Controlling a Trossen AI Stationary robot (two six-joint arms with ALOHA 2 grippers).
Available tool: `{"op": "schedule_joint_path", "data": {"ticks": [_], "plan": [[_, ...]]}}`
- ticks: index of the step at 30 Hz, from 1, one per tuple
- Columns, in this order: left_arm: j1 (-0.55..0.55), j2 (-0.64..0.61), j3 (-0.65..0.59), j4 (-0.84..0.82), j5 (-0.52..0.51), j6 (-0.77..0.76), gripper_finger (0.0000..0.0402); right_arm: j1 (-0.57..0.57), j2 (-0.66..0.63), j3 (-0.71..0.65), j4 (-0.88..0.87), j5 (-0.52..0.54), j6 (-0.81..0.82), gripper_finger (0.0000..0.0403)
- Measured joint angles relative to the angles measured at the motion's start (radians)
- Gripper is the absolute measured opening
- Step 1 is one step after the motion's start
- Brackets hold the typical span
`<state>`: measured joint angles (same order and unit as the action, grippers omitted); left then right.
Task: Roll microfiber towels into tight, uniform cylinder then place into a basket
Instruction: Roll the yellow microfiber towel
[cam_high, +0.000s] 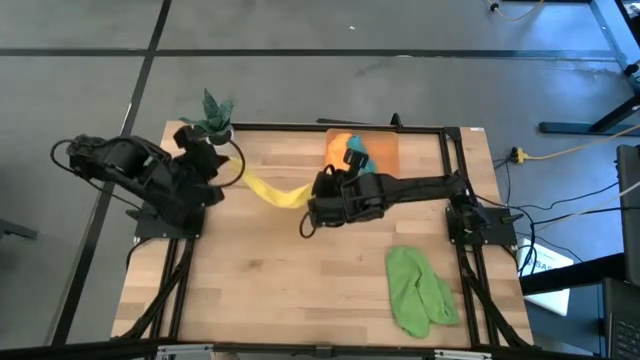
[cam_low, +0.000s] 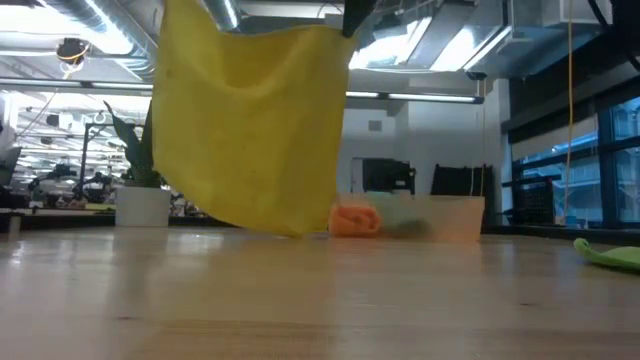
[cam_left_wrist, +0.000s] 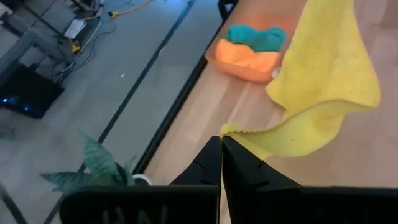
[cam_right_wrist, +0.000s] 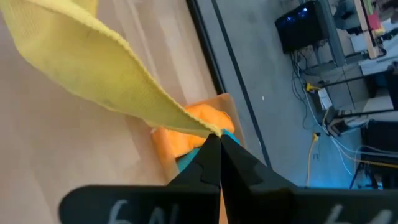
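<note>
A yellow towel hangs spread between my two grippers above the table's far half; in the low view the yellow towel is a sheet whose lowest corner sits about at table level. My left gripper is shut on one upper corner and my right gripper on the other. The orange basket stands at the far edge. It holds a rolled orange towel and a teal towel. A light green towel lies crumpled at the near right. My left gripper pinches a corner of the yellow towel between its two fingertips, coming from the table's left and slanting down. The cloth hangs away from the fingers. My right gripper pinches the opposite upper corner at its fingertips, slanting down from the right. The towel's top edge runs between the two grips with a slight sag.
A white pot with a green plant stands at the far left corner, close to my left arm. The dark frame rail runs along the table's far edge. Bare wood lies in the near middle and near left.
</note>
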<state>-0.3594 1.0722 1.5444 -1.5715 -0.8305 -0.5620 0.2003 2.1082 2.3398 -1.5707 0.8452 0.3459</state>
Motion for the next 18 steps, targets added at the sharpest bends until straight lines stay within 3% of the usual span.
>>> {"op": "schedule_joint_path", "data": {"ticks": [7,9,18], "plan": [[0.077,-0.007,0.000,0.000,-0.042,0.067,0.0000,-0.053,0.000,0.000,0.000,-0.007,0.033,0.0000],[0.099,-0.007,-0.005,0.002,-0.032,0.067,0.0000,-0.057,0.000,0.000,-0.001,-0.056,0.049,0.0000],[0.116,-0.005,-0.181,0.001,0.196,-0.012,0.0000,-0.003,0.001,-0.004,-0.001,-0.306,0.039,0.0000]]}}
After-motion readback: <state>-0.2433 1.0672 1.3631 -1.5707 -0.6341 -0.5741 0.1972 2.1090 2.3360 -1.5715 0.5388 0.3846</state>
